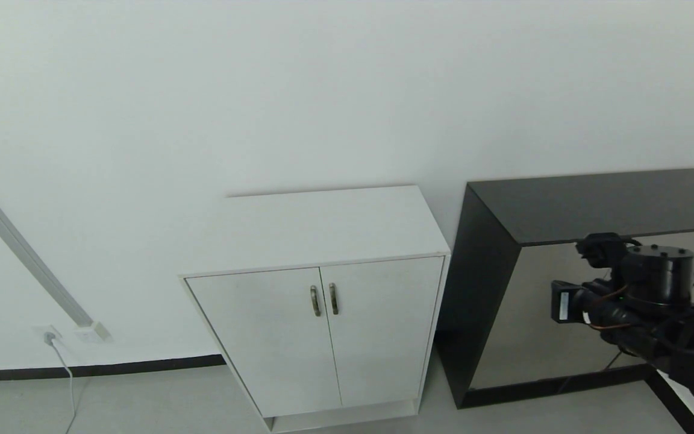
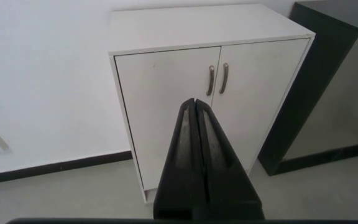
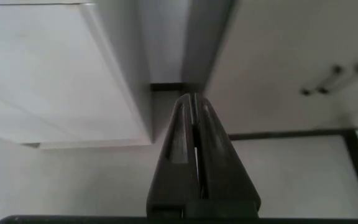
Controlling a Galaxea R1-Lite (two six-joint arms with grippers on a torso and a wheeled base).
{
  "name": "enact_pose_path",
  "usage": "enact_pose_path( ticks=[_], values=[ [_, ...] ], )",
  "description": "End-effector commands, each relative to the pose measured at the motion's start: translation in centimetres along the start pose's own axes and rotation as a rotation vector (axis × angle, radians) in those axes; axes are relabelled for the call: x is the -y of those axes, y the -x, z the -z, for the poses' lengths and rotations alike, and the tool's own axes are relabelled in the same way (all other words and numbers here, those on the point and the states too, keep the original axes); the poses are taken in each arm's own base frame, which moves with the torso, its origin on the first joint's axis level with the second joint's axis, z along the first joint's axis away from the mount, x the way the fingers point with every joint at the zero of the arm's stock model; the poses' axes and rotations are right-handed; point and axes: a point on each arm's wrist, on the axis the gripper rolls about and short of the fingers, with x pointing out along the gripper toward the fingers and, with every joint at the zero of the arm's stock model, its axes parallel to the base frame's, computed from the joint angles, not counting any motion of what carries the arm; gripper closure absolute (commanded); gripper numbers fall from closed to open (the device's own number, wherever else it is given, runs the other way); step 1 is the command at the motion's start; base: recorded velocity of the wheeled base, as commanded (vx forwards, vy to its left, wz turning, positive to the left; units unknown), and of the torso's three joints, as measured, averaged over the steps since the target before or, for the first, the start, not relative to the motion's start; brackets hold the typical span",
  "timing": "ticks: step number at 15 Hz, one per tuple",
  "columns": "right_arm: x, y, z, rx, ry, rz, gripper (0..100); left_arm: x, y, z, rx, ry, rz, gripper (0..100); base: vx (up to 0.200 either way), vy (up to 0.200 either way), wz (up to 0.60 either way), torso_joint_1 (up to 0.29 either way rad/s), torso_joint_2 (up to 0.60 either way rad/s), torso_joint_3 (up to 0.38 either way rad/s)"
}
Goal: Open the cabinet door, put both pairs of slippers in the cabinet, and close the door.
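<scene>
Head view: white cabinet (image 1: 329, 224) stood against wall (image 1: 323, 90), both doors (image 1: 270, 343) shut, black cabinet (image 1: 564, 205) just beside. Left gripper (image 2: 195, 102) closed, empty; right gripper (image 3: 195, 98) likewise.

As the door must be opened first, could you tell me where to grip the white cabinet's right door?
Probably its vertical bar handle, approached from the front, jaws closing sideways across it. The bar is upright at the door's inner edge, beside the left door's handle.
</scene>
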Motion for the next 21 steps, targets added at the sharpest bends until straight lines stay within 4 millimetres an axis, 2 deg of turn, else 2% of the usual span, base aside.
enact_pose_path(
  ticks=[1, 5, 8, 12, 14, 21],
  values=[
    [3.3, 4.9, -0.1, 0.037, 0.007, 0.055, 100, 0.0, 0.0, 0.0, 0.000, 0.000, 0.001, 100, 0.000, 0.000, 0.00, 0.000, 0.00, 0.000],
    [4.5, 9.1, 1.2, 0.045, 0.057, 0.045, 100, 0.0, 0.0, 0.0, 0.000, 0.000, 0.001, 100, 0.000, 0.000, 0.00, 0.000, 0.00, 0.000],
    [4.7, 11.1, 2.7, -0.003, 0.078, 0.043, 100, 0.0, 0.0, 0.0, 0.000, 0.000, 0.002, 100, 0.000, 0.000, 0.00, 0.000, 0.00, 0.000],
    [4.8, 12.7, 4.0, -0.030, 0.082, 0.040, 100, 0.0, 0.0, 0.0, 0.000, 0.000, 0.001, 100, 0.000, 0.000, 0.00, 0.000, 0.00, 0.000],
    [4.9, 14.3, 5.3, -0.038, 0.101, 0.039, 100, 0.0, 0.0, 0.0, 0.000, 0.000, -0.001, 100, 0.000, 0.000, 0.00, 0.000, 0.00, 0.000],
    [5.0, 17.8, 7.0, -0.122, 0.108, -0.020, 100, 0.0, 0.0, 0.0, 0.000, 0.000, 0.001, 100, 0.000, 0.000, 0.00, 0.000, 0.00, 0.000]
  ],
)
